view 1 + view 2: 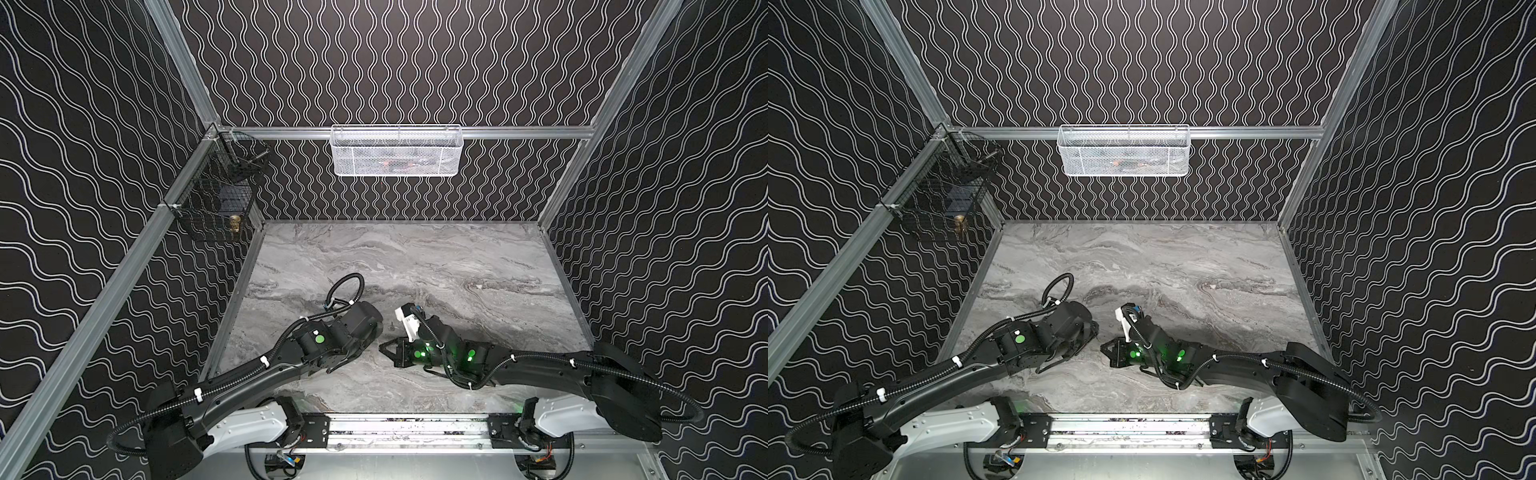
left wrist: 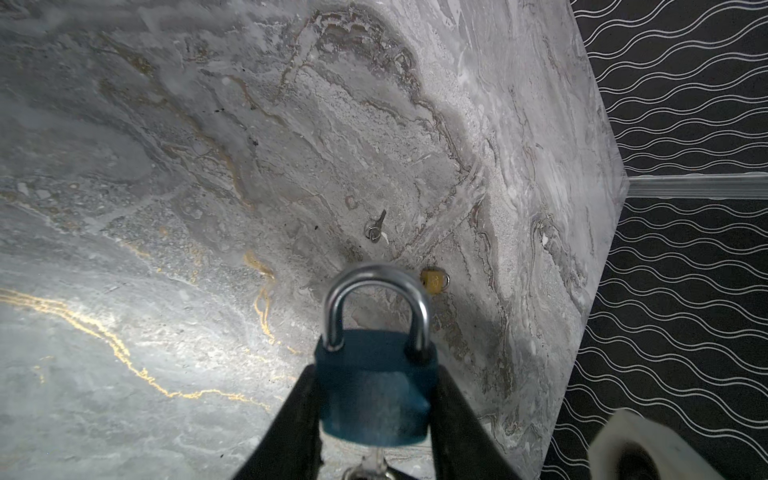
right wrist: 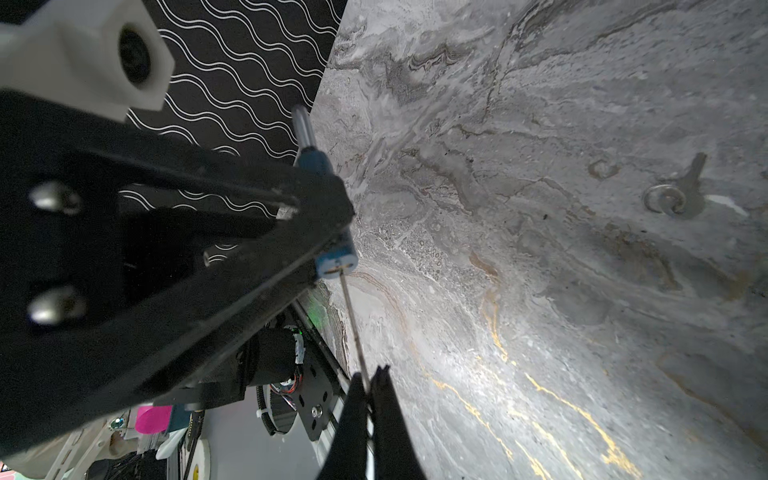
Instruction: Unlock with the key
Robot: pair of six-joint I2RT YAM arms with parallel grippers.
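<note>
A blue padlock (image 2: 374,390) with a silver shackle sits between the fingers of my left gripper (image 2: 376,374), which is shut on its body. My right gripper (image 3: 370,376) is shut on a thin silver key (image 3: 353,324), seen edge-on. The key's tip is in the keyhole on the padlock's underside (image 3: 336,259), and the key (image 2: 376,457) also shows below the lock body in the left wrist view. In both top views the two grippers (image 1: 365,338) (image 1: 382,347) meet tip to tip low over the front middle of the marble table (image 1: 1183,257). The padlock is hidden there.
A second key on a ring (image 3: 681,193) and a small brass padlock (image 2: 434,280) lie on the table beyond the grippers. A white mesh basket (image 1: 397,151) hangs on the back rail. A black wire basket (image 1: 216,199) on the left wall holds another brass lock (image 1: 235,223).
</note>
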